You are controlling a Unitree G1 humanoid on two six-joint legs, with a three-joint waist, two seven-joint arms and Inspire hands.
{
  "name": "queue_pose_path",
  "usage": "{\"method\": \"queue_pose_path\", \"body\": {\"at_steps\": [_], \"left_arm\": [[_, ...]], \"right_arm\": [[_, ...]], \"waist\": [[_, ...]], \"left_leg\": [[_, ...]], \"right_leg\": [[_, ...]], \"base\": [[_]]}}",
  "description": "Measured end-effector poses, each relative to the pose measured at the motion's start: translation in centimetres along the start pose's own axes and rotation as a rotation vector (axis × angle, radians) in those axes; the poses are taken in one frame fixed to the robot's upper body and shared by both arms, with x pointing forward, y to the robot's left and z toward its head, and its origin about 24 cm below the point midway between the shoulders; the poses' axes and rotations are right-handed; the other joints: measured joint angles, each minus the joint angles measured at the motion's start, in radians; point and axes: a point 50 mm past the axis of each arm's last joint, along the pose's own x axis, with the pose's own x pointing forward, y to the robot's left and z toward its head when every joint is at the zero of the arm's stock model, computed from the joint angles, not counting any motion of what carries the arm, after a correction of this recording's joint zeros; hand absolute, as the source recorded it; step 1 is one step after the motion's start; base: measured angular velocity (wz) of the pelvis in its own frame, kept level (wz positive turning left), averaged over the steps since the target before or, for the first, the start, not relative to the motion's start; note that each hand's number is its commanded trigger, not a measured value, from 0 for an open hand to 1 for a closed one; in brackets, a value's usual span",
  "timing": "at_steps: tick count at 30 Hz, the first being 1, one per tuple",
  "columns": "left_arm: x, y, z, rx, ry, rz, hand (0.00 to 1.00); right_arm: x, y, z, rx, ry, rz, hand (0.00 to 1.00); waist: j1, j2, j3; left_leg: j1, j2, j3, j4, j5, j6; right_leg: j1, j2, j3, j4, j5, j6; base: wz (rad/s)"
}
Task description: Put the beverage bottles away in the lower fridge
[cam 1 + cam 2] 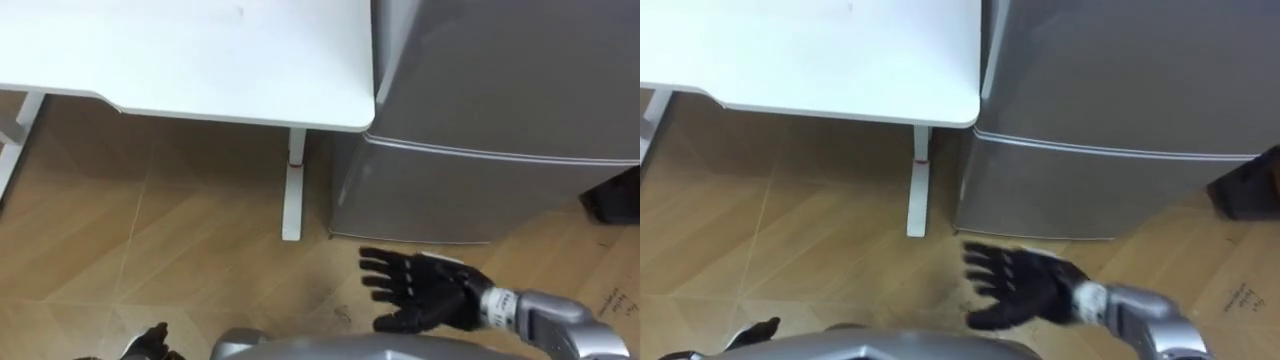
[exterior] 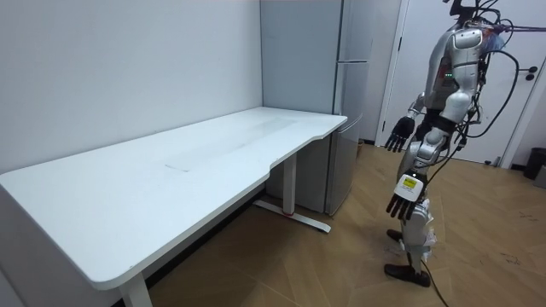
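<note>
A tall silver fridge (image 1: 500, 90) stands right of the white table, both doors shut. Its lower door (image 1: 470, 195) begins at the seam just below the tabletop's height. My right hand (image 1: 425, 292) is open, fingers spread, held out at about waist height a short way in front of the lower door, touching nothing. In the room view I stand facing the fridge (image 2: 333, 102), right hand (image 2: 397, 133) raised forward. My left hand (image 2: 403, 198) hangs open at my side, its fingertips (image 1: 152, 338) at the bottom left of the left eye view.
The white table (image 1: 200, 60) has a slim white leg (image 1: 291, 190) close to the fridge's left side. A dark object (image 1: 612, 196) sits on the wooden floor right of the fridge. A white door (image 2: 444, 77) stands behind me.
</note>
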Motion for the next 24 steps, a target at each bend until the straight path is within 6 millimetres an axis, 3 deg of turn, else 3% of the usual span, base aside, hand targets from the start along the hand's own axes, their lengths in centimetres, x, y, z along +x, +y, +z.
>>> {"method": "queue_pose_path", "body": {"at_steps": [6, 10, 20, 21, 24], "left_arm": [[-0.1, 0.3, -1.4, -0.062, 0.043, 0.034, 0.0], [-0.2, 0.3, -2.4, -0.114, 0.093, 0.055, 0.0], [-0.7, -2.9, -4.3, -0.104, 0.182, -0.009, 0.0], [-0.8, -2.9, -4.6, -0.116, 0.198, -0.009, 0.0], [-0.9, -3.3, -4.8, -0.159, 0.217, -0.015, 0.0]], "right_arm": [[-0.1, -1.0, -4.4, 0.245, 0.07, -0.171, 0.0], [0.3, -0.9, -5.7, 0.36, 0.087, -0.248, 0.0], [0.5, 0.1, -8.7, 0.664, 0.076, -0.408, 0.0], [0.5, 0.2, -8.9, 0.685, 0.071, -0.412, 0.0], [0.4, 0.3, -9.2, 0.703, 0.076, -0.424, 0.0]], "waist": [[-0.015, -0.005, 0.0022], [-0.02, 0.002, 0.0019], [-0.041, 0.053, 0.0021], [-0.045, 0.047, 0.0048], [-0.048, 0.05, 0.0022]], "left_leg": [[0.035, 0.0, 0.001, -0.002, -0.001, 0.0], [0.036, 0.001, -0.003, -0.005, -0.003, 0.005], [0.049, -0.003, -0.02, -0.015, -0.005, 0.007], [0.056, -0.004, -0.02, -0.015, -0.005, 0.007], [0.066, -0.012, -0.02, -0.015, -0.005, 0.007]], "right_leg": [[0.037, 0.003, -0.004, -0.017, -0.004, 0.004], [0.049, 0.003, -0.013, -0.017, -0.005, 0.005], [0.074, 0.001, -0.03, -0.033, -0.01, 0.01], [0.08, 0.0, -0.03, -0.034, -0.013, 0.012], [0.086, -0.007, -0.031, -0.034, -0.021, 0.019]], "base": [[0.04], [0.09], [0.06], [0.0], [0.01]]}}
